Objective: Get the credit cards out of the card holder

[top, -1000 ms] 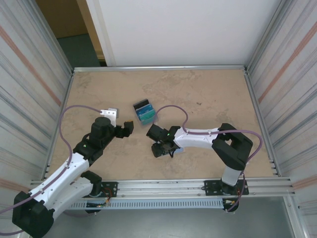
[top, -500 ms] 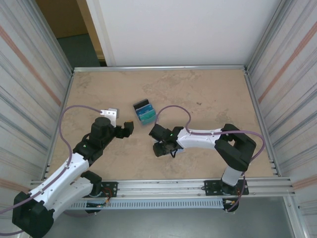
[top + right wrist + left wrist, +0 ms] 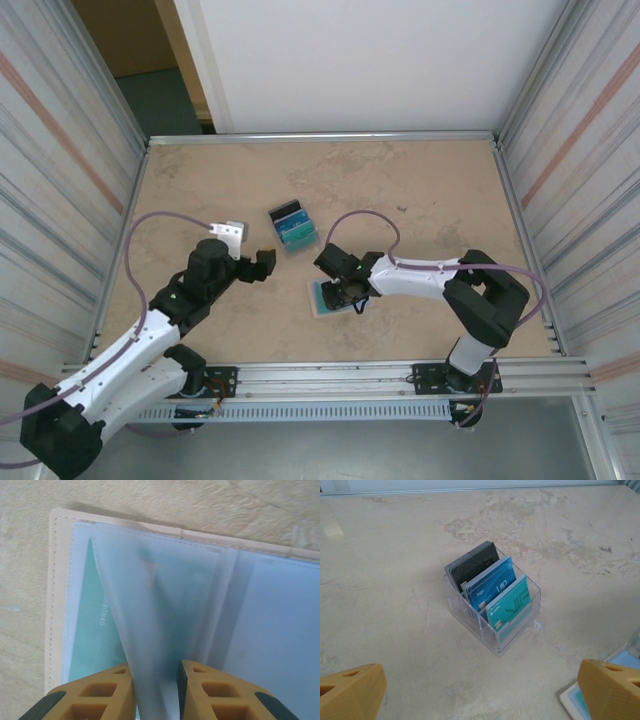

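Nearest the arm bases, the card holder [image 3: 322, 298] lies opened flat on the worktop [image 3: 430, 190], just in front of the right arm, its beige stitched edge framing pale blue-grey inner faces. The right gripper [image 3: 155, 680] stands over it with its jaws drawn close together, and a translucent sleeve [image 3: 160, 595] of the holder runs up between them. The leaf curls off the open faces into the narrow gap, so it looks pinched and lifted rather than merely approached. Beneath that raised leaf, in the left-hand pocket, a teal card [image 3: 87, 625] lies inside the holder. Whether the other pockets hide more cannot be told from here. A little to the left and slightly farther out, the left gripper [image 3: 263, 264] hangs above the bare worktop with its jaws spread wide and nothing between them. Farther out, well apart from the holder, a clear stand [image 3: 516, 629] holds three stacks of credit cards [image 3: 490, 587] on edge in a row: black at the back, blue in the middle, teal in front. The job appears well advanced. Several cards are out and racked, and at least the teal one in the pocket is left to draw out, which probably means keeping the sleeve up and sliding the card free.
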Controlling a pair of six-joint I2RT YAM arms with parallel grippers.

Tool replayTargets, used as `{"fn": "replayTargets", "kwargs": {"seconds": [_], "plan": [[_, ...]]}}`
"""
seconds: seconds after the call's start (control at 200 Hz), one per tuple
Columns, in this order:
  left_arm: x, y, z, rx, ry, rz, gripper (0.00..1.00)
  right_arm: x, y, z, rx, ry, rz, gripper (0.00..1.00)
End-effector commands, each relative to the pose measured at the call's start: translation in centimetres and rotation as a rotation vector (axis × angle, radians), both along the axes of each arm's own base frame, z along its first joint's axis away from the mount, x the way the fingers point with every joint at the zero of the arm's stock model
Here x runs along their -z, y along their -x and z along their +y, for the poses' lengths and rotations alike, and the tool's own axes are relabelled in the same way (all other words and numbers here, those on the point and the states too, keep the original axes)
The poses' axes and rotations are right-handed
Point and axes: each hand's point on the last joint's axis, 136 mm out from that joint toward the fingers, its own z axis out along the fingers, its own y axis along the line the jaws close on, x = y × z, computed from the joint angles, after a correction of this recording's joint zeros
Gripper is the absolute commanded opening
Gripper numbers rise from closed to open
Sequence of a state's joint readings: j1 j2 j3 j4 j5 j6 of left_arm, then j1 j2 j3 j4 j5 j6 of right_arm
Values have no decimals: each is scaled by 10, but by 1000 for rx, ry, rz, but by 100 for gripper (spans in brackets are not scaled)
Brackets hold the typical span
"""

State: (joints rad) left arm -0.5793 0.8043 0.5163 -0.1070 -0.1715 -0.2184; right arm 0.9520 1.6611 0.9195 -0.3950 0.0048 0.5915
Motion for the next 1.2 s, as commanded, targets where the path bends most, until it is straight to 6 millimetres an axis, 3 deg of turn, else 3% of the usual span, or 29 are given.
{"fn": "replayTargets", "kwargs": {"seconds": [0.0,0.205,0.516,1.027,1.198], "plan": [[-23,-7,-6,4,-38,-74,99,-12,-1,-8,4,-10,-21,27],[-21,-10,-24,50,-107,-90,99,-25,-7,-20,37,-19,-57,28],[-13,-8,-53,128,-233,-113,99,-29,-11,-48,117,-13,-75,30],[51,3,-101,243,-384,-14,99,-23,-17,-79,243,-8,-56,30],[75,6,-112,255,-424,24,99,-30,-18,-87,287,-35,-63,30]]}}
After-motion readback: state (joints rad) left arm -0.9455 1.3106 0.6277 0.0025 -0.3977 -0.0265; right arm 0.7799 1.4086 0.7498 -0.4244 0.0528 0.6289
